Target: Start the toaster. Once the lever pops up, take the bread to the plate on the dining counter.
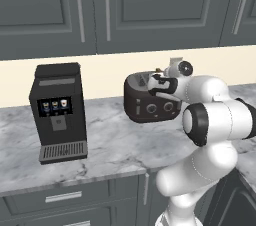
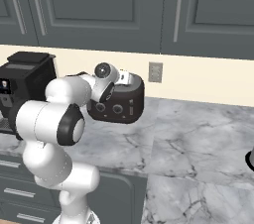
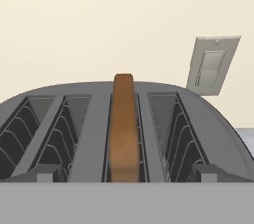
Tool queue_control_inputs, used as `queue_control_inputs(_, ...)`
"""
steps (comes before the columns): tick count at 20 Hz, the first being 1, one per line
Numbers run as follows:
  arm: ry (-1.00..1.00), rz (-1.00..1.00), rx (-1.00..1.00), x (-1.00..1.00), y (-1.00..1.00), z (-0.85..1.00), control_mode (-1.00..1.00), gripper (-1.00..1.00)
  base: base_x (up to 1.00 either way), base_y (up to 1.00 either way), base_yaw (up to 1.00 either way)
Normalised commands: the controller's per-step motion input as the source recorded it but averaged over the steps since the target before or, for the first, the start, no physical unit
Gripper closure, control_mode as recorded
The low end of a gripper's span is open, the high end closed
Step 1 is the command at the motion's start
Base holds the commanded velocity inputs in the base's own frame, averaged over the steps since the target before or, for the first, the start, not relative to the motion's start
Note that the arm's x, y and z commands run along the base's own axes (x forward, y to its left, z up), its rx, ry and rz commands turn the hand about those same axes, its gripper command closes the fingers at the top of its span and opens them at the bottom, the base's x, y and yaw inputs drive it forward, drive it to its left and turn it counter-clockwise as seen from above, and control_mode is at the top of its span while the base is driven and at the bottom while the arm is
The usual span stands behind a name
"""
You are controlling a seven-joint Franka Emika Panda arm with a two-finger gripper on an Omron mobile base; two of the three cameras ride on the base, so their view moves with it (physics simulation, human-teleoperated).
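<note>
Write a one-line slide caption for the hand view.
Looking down on the toaster, a bread slice standing in one slot, wall switch behind.

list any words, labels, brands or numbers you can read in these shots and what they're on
No legible text anywhere.
Coffee machine: its front screen has three small coloured icons, too small to read as text.
Toaster: two plain round knobs, no visible markings.
Wall switch plate: blank.
</note>
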Motion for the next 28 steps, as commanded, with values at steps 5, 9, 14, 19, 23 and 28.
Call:
queue_control_inputs(5,0.01,0.0,0.0,0.04,0.0,0.0,-1.0,-1.0,0.0,0.0,0.0)
queue_control_inputs(9,0.0,0.0,0.0,0.09,0.0,-0.01,-1.0,-1.0,0.0,0.0,0.0)
queue_control_inputs(14,0.01,0.0,0.0,0.06,0.0,0.0,-1.0,-1.0,0.0,0.0,0.0)
queue_control_inputs(19,0.0,0.0,0.0,0.0,0.0,-0.01,-1.0,-1.0,0.0,0.0,0.0)
queue_control_inputs(23,0.0,0.0,0.0,0.01,0.02,-0.01,-1.0,-1.0,0.0,0.0,0.0)
queue_control_inputs(28,0.0,0.0,0.0,0.04,0.0,-0.01,-1.0,-1.0,0.0,0.0,0.0)
